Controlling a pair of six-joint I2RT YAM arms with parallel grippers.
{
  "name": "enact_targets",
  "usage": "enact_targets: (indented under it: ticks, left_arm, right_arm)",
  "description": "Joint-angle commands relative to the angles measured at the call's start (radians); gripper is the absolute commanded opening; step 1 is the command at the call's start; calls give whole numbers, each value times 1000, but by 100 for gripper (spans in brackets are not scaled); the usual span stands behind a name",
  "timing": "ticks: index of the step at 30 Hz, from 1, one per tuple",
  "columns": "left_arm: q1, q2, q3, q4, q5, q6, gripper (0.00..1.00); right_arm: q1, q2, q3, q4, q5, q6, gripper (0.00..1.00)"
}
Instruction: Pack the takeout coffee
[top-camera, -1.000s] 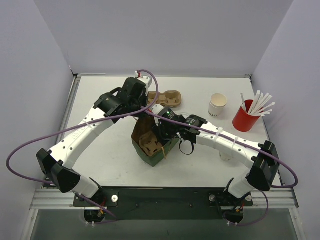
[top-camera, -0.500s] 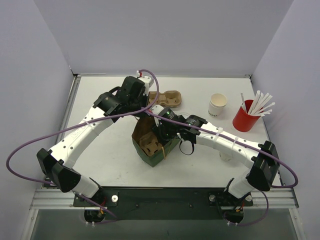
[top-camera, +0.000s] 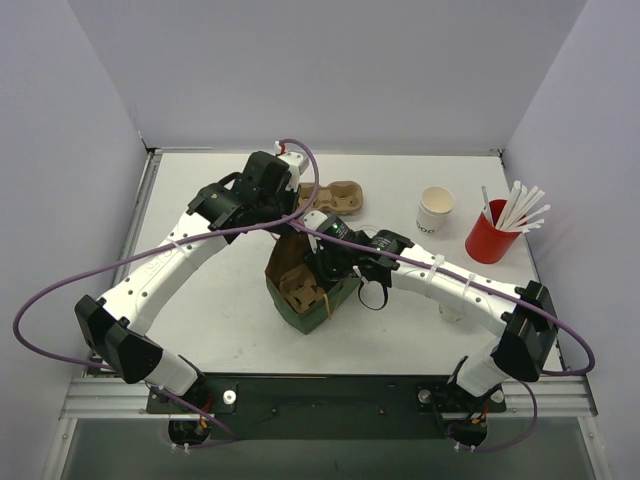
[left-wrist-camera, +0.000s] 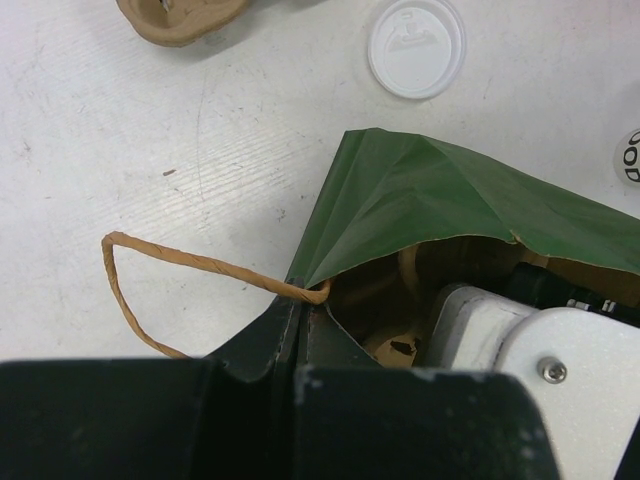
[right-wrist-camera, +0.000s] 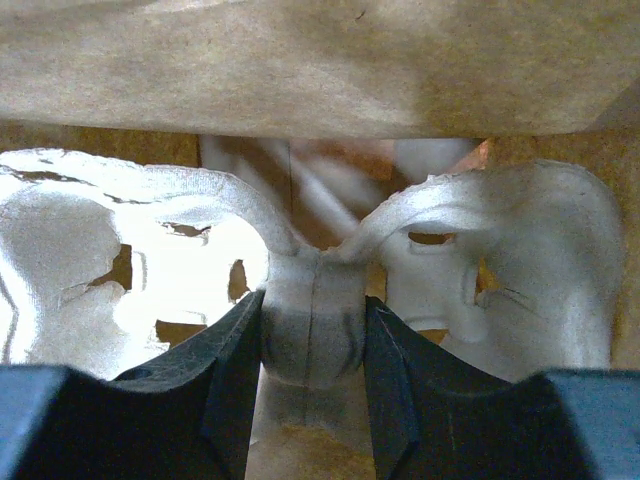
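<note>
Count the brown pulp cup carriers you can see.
2. The first carrier lies on the table behind the green bag; the second carrier sits inside that bag, its middle pinched by the right fingers. More may be hidden.

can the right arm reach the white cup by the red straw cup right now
Probably not yet: the right tool is inside the green bag, clamped on the middle ridge of the pulp carrier. Once it lets go and lifts out, the way to the white cup looks free.

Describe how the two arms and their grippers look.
The left arm and right arm have white rounded links with black joints and bases. A purple cable loops along each. The left gripper and right gripper have black, angular fingers.
</note>
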Motion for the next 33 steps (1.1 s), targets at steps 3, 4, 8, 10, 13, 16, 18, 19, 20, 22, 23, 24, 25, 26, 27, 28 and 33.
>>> enact_targets:
  ticks: [3, 4, 8, 10, 13, 16, 18, 19, 20, 22, 23, 24, 25, 26, 27, 28, 33]
  left_arm:
    - [-58, 4, 44, 112, 177, -46, 0]
    - [-61, 6, 43, 112, 182, -48, 0]
    - [-62, 6, 46, 107, 180, -48, 0]
    - [-61, 4, 51, 102, 180, -45, 0]
    - [-64, 4, 51, 99, 180, -45, 0]
    - [-62, 4, 49, 98, 180, -46, 0]
    - [-64, 3, 51, 98, 179, -46, 0]
    - [-64, 4, 49, 95, 176, -46, 0]
    - [-62, 4, 51, 95, 177, -46, 0]
    - [-64, 6, 54, 90, 176, -46, 0]
    - [-64, 6, 55, 90, 174, -46, 0]
    - [-64, 7, 57, 90, 174, -46, 0]
    - [-64, 6, 58, 87, 174, -46, 0]
    - [-64, 7, 60, 86, 172, -46, 0]
    - [-64, 7, 60, 85, 172, -48, 0]
    - [-64, 9, 61, 85, 172, -48, 0]
    - [-66, 10, 64, 82, 172, -48, 0]
  right_arm:
    - [28, 77, -14, -25, 61, -69, 22]
    - [28, 78, -14, -25, 63, -69, 22]
    - [28, 92, -8, -22, 66, -72, 22]
    - [28, 92, -8, -21, 69, -70, 22]
    - [28, 92, -8, -18, 71, -66, 23]
    - [28, 86, -5, -16, 75, -66, 26]
    - [28, 85, -5, -16, 78, -67, 30]
    - [28, 85, -5, -16, 81, -67, 33]
    - [28, 82, -5, -17, 84, -67, 35]
    - [28, 80, -3, -16, 87, -66, 42]
    - [28, 75, -1, -19, 91, -66, 44]
    - [26, 75, 0, -19, 92, -66, 47]
    - [28, 72, 2, -19, 92, -66, 50]
    - [28, 69, 5, -22, 94, -66, 52]
    - [28, 68, 8, -21, 95, -66, 55]
    - [28, 68, 9, -25, 97, -66, 57]
    - [28, 55, 23, -30, 94, -66, 69]
